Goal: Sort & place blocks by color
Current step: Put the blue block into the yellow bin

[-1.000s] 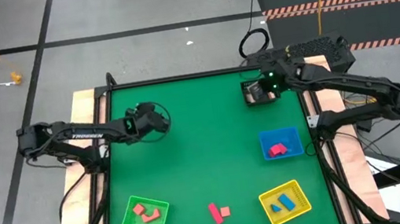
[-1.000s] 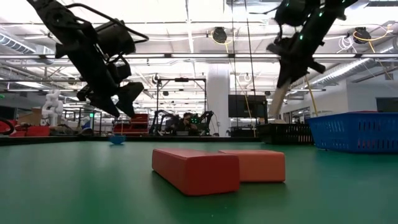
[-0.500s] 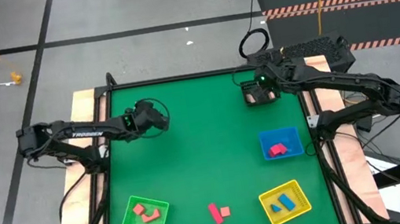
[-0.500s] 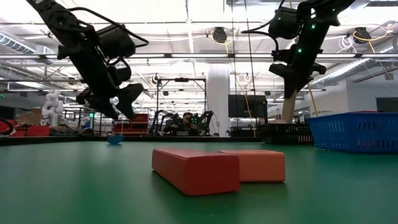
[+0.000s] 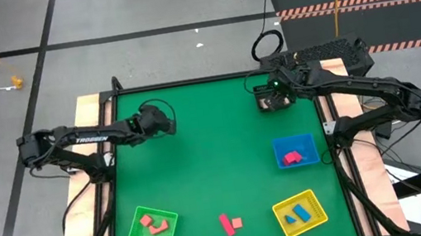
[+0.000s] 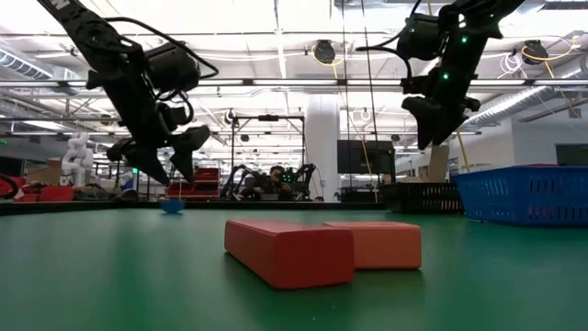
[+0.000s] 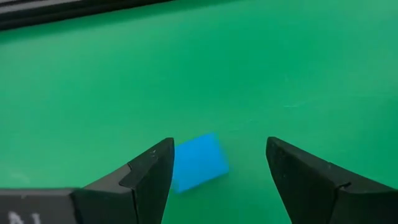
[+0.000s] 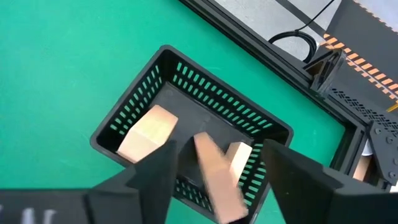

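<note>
**Two arms at the far half of the table: one over the basket, one over a blue block**

Right claw (image 8: 214, 186), upper right of centre in the high view, hangs over the black mesh basket (image 5: 273, 98). Its fingers stand apart in the right wrist view, and a tan bar (image 8: 217, 177) shows between them, blurred, above the basket's opening; whether it is free of the pads or touching one cannot be told. Two other tan blocks (image 8: 148, 132) lie inside the basket, so the basket appears to serve as the place for the cream pieces.

Left claw (image 7: 217, 168), upper left of centre in the high view, is open over a blue block (image 7: 198, 163) lying on the green table (image 5: 200, 161). The block sits between the fingers but nearer one of them, probably a line-up for a pick; no contact is visible.

Other blocks are already grouped: pink pieces in the green tray (image 5: 153, 225), blue pieces in the yellow tray (image 5: 300, 213), a red piece in the blue tray (image 5: 294, 151). A red bar (image 6: 289, 250) and a pink block (image 6: 384, 244) lie touching on the table at bottom centre of the high view, unsorted.

Hard to make out: in the high view the left arm hides the blue block, and the basket's contents are not legible; the low view shows neither claw's tips clearly.
</note>
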You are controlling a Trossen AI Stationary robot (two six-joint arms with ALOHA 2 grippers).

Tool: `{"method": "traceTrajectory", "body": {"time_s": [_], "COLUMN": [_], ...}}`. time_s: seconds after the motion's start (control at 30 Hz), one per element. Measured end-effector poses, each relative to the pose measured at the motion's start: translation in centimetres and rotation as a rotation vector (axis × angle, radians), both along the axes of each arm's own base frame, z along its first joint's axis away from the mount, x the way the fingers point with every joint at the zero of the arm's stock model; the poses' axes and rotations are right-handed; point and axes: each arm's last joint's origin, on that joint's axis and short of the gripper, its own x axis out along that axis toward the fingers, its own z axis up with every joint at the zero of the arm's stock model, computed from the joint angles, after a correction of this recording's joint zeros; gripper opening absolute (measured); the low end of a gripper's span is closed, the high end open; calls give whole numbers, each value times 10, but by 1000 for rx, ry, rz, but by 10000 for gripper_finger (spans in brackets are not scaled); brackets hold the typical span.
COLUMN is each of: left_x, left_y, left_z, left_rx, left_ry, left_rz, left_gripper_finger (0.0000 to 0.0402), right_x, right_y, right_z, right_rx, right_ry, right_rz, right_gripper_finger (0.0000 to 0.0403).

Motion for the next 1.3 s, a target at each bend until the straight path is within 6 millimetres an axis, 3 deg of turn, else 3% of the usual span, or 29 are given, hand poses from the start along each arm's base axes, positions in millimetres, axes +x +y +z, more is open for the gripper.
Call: {"method": "traceTrajectory", "body": {"time_s": [0.3, 1.03, 1.3], "left_x": [-10, -9, 4], "left_y": [-1, 0, 2], "left_z": [-11, -15, -48], "left_rx": [-60, -50, -61], "left_ry": [-46, -115, -68], "left_rz": [125, 169, 217], "left_gripper_finger": [255, 255, 255], "right_x": [2, 8, 8], "right_y": [-1, -1, -1], "right_z": [1, 3, 3], "right_rx": [-10, 43, 40], "right_ry": [-22, -136, -140], "right_rz": [0, 29, 29], "right_gripper_finger": [274, 277, 277]}}
